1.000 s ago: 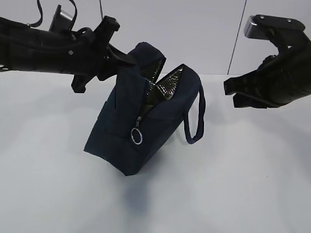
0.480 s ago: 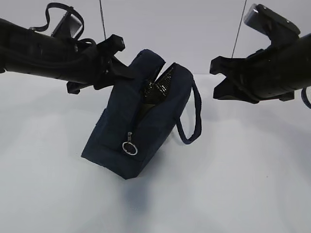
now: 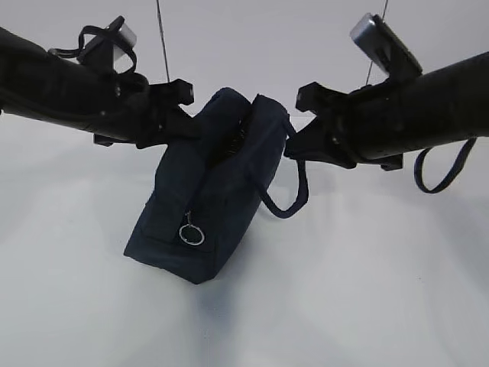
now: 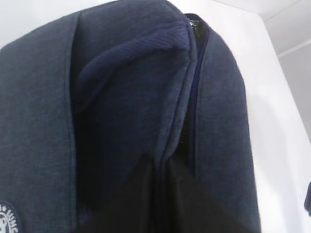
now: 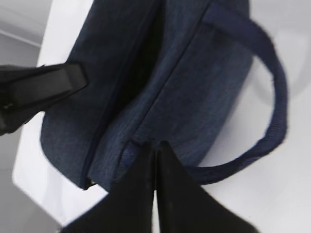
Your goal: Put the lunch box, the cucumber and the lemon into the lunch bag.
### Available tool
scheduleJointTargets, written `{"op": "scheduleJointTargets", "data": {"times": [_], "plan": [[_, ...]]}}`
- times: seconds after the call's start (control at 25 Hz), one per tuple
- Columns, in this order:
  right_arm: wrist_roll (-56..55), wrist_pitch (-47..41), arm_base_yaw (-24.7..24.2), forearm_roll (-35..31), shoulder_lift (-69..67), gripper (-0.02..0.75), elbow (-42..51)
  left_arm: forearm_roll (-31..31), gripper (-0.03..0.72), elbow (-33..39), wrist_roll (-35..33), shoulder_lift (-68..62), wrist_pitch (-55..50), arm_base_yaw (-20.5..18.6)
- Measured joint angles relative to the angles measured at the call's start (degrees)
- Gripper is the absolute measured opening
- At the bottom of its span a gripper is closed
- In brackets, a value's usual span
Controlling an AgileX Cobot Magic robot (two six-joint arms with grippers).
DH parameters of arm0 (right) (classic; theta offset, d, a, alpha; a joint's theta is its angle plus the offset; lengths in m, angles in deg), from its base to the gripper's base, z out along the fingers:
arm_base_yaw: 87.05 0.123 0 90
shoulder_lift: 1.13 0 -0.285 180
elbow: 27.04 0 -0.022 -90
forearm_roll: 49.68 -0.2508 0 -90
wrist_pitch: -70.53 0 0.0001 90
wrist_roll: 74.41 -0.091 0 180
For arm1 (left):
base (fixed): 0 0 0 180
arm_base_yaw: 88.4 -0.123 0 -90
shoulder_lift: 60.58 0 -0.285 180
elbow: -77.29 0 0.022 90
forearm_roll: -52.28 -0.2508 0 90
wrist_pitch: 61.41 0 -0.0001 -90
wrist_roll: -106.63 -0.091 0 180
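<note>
Exterior view: lunch bag (image 3: pixel 210 206) stands tilted on the white bench (image 3: pixel 367 290), top leaning right, silver ring pull (image 3: pixel 191 235) hanging on its near end. Left gripper (image 3: pixel 186 126) sits at the bag's upper left edge; right gripper (image 3: pixel 293 144) at the upper right edge, by the loop handle (image 3: pixel 290 200) that droops down the right side. A loose strap (image 3: pixel 439 168) dangles from the right arm, far right. Both arms reach in from opposite sides, the bag's narrowed opening showing between them.

Left wrist view: navy fabric fills the frame; left fingers (image 4: pixel 146 204) pressed together on a fold of the bag.

Right wrist view: right fingers (image 5: pixel 146 194) closed narrow on the bag's edge next to the handle; the other gripper's dark tip shows at left.
</note>
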Motion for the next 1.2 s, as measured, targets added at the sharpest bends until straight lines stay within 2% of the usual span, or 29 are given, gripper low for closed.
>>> {"op": "scheduleJointTargets", "data": {"times": [0.12, 0.24, 0.36, 0.52, 0.68, 1.04, 1.2], "plan": [[8.42, -2.64, 0.0, -9.21, -2.27, 0.026, 0.0, -1.46, 0.02, -0.05, 0.0, 0.0, 0.64, 0.0], [13.88, -4.88, 0.0, -14.22, -3.95, 0.029, 0.0, -3.13, 0.02, -0.05, 0.0, 0.0, 1.49, -0.11], [15.48, -5.81, 0.0, -15.32, -4.69, 0.032, 0.0, -4.4, 0.02, -0.05, 0.0, 0.0, 1.57, -1.37], [16.34, -6.78, 0.0, -15.48, -4.79, 0.034, 0.0, -5.54, 0.02, -0.05, 0.0, 0.0, 1.15, -4.98], [16.81, -7.9, 0.0, -16.26, -4.82, 0.034, 0.0, -10.04, 0.02, -0.05, 0.0, 0.22, -0.23, -8.14], [25.02, -11.44, 0.0, -24.38, -4.82, 0.05, 0.0, -17.62, 0.02, -0.14, 0.0, 0.57, -3.46, -8.72], [25.51, -14.67, 0.0, -25.82, -4.82, 0.144, 0.0, -20.81, 0.02, -0.18, 0.0, 0.56, -4.1, -8.72]]}}
